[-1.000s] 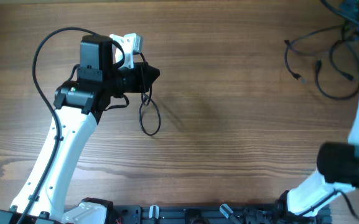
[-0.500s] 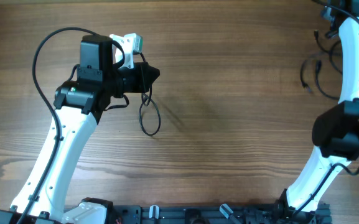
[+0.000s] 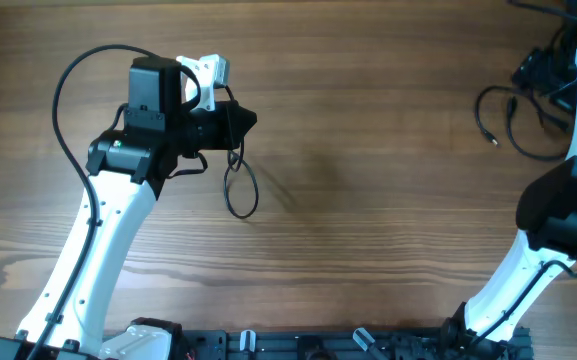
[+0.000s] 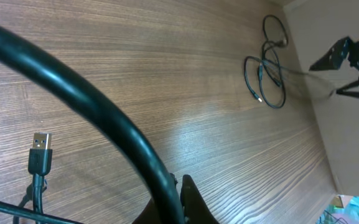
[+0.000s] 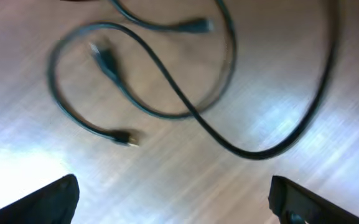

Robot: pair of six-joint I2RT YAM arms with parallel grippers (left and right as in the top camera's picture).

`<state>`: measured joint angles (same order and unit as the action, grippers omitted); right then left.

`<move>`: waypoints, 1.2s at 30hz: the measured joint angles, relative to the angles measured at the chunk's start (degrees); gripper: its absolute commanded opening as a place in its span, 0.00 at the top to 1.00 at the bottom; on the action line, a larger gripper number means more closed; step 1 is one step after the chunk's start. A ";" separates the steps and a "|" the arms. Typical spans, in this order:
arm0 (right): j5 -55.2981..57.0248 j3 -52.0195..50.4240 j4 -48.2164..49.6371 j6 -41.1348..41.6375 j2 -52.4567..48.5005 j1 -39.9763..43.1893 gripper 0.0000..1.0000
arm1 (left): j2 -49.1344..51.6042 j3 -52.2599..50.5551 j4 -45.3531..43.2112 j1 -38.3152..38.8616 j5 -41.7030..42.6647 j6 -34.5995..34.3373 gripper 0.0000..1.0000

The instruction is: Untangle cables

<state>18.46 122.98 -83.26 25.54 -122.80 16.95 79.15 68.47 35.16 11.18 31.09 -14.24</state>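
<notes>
A thin black cable (image 3: 240, 190) hangs in a loop from my left gripper (image 3: 244, 120), which is shut on it at the upper left of the table. Close up in the left wrist view the same cable (image 4: 92, 106) crosses the frame into the shut jaws (image 4: 178, 190), and its USB plug (image 4: 40, 153) hangs above the wood. More cables (image 3: 508, 125) lie in loose loops at the far right. My right gripper (image 3: 540, 72) hovers over them. In the right wrist view its fingers (image 5: 55, 198) stand wide apart above the loops (image 5: 167, 81), holding nothing.
The wooden table (image 3: 368, 200) runs bare between the two arms. The left arm's own thick black cord (image 3: 68, 90) arcs out at the far left. A dark rail (image 3: 318, 345) runs along the front edge.
The right arm came down along the right edge to above the cable pile, and its gripper opened. The pile's loops shifted. The left arm and its cable stayed still.
</notes>
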 measured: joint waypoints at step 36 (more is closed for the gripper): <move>-29.11 -0.02 9.97 -25.88 1.99 -20.70 0.00 | 17.79 0.00 -2.45 13.20 -8.98 -10.60 0.00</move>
<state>-10.66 122.96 -73.30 -0.34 -120.81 -3.75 96.95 68.47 32.71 24.38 22.11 -24.84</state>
